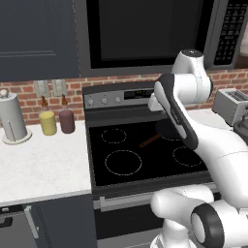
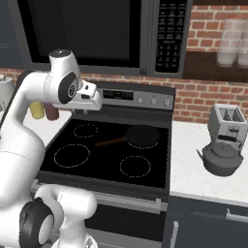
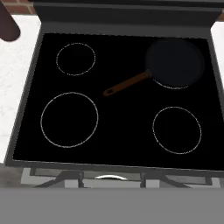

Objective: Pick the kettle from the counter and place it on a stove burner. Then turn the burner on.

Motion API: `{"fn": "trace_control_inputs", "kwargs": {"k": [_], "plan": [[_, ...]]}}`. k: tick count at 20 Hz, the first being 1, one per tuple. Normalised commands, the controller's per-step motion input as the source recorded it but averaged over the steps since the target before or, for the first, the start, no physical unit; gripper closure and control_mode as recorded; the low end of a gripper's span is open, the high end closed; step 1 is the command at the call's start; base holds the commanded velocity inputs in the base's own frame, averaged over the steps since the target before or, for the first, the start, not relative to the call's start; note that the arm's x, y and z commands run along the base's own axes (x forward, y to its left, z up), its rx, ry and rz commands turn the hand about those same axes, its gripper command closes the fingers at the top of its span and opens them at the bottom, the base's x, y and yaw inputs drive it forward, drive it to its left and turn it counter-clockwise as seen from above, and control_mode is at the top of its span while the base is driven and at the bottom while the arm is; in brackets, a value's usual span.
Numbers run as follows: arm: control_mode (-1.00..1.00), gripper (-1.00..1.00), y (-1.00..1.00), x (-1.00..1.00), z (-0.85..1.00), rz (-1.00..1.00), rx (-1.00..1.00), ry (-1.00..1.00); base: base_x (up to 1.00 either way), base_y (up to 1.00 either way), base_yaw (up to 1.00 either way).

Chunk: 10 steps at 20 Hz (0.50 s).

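Note:
The dark grey kettle [image 2: 223, 159] stands on the white counter [image 2: 190, 169] right of the stove, just in front of the toaster. The largest white-outlined burner [image 1: 123, 162] [image 2: 71, 155] [image 3: 69, 119] lies bare at the front left of the black cooktop. My gripper [image 2: 92, 104] hangs high over the cooktop's middle, far from the kettle and pointing down at the glass. Its fingertips are hidden, so I cannot tell how the jaws stand.
A black frying pan [image 2: 142, 136] [image 3: 175, 62] with a brown handle covers the back right burner. The stove knobs [image 2: 152, 100] sit on the back panel. A toaster [image 2: 226, 123] stands behind the kettle. Left counter: paper towel roll [image 1: 12, 118], yellow jar [image 1: 48, 122], maroon jar [image 1: 66, 120]. A microwave hangs overhead.

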Motion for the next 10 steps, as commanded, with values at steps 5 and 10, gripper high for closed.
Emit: {"fn": "trace_control_inputs", "kwargs": {"k": [5, 10], "plan": [[-1.00, -1.00, -0.28, -0.16, 0.00, 0.00, 0.00, -0.05, 0.00, 0.00, 0.00], [-1.00, -1.00, -0.57, -0.34, 0.00, -0.01, 0.00, -0.06, 0.00, 0.00, 0.00]]}}
